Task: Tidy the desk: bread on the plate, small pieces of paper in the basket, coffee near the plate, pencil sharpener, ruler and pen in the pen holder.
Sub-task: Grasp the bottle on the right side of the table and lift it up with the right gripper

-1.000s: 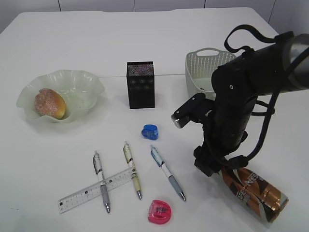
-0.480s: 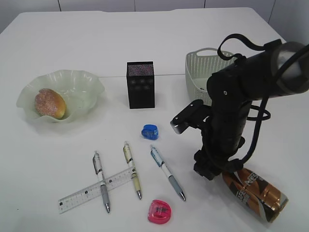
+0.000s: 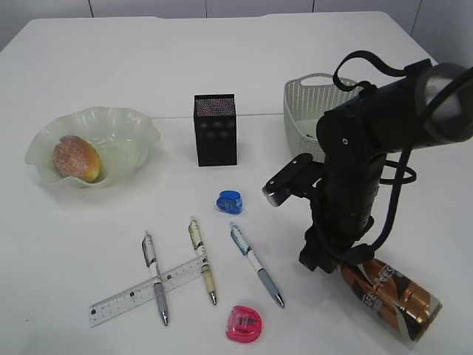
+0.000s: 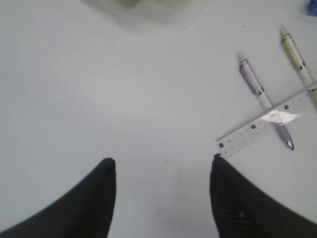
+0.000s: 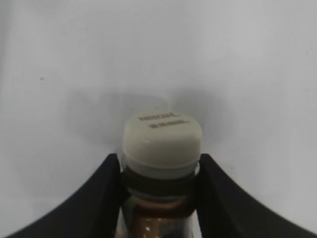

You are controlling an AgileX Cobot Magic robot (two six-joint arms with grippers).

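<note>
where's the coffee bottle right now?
Exterior view: the coffee bottle lies on its side at the desk's front right, right of the pink sharpener. Right wrist view shows the right gripper's jaws on either side of its neck.

On the table (image 3: 222, 66) lay three pens (image 3: 154, 275), two sharpeners (image 3: 230, 200), one ruler (image 3: 145, 291), one bread (image 3: 75, 157), one plate (image 3: 137, 129), one basket (image 3: 303, 100), one pen holder (image 3: 215, 129) and one coffee (image 3: 392, 294).

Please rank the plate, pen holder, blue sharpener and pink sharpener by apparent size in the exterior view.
1. Plate, largest.
2. Pen holder.
3. Pink sharpener.
4. Blue sharpener. The pink one lies nearer the camera, so the order of these last two is unsure.
</note>
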